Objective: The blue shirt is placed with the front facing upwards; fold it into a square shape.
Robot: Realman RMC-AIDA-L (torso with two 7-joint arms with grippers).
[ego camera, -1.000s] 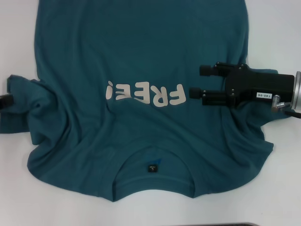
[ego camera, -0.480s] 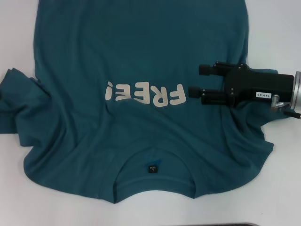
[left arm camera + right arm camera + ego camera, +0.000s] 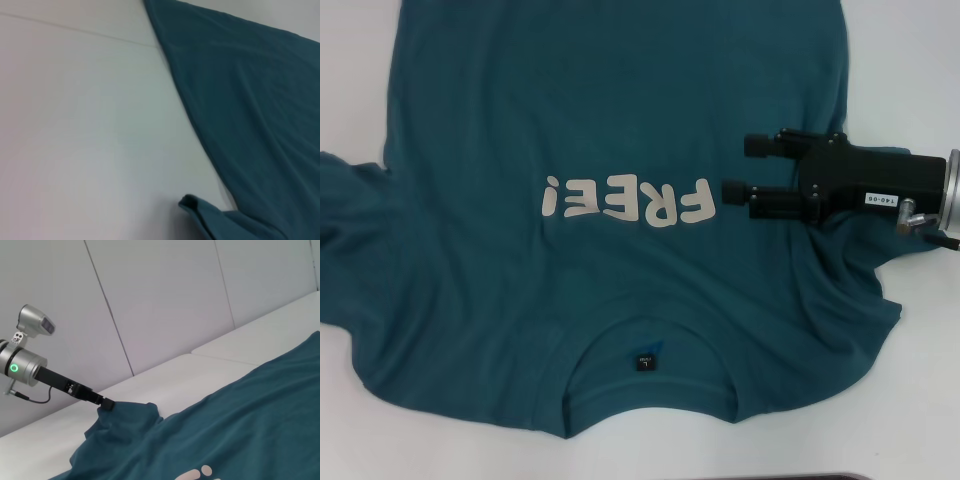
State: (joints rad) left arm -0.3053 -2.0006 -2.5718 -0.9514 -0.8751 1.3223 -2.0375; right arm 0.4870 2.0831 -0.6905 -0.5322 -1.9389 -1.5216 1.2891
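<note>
Here, right gripper (image 3: 733, 167) over blue shirt (image 3: 570, 120)

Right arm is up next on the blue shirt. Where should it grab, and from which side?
Likely the blue shirt's right sleeve edge, approached from the robot's right over bare table. That edge lies flat and free at the cloth's border, farther out than the right gripper's open fingers. The left gripper is lifting the opposite sleeve.

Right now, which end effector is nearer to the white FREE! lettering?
Right. The right end effector sits over the blue shirt just beside the FREE! lettering. The left end effector is far off at the shirt's left sleeve edge.
</note>
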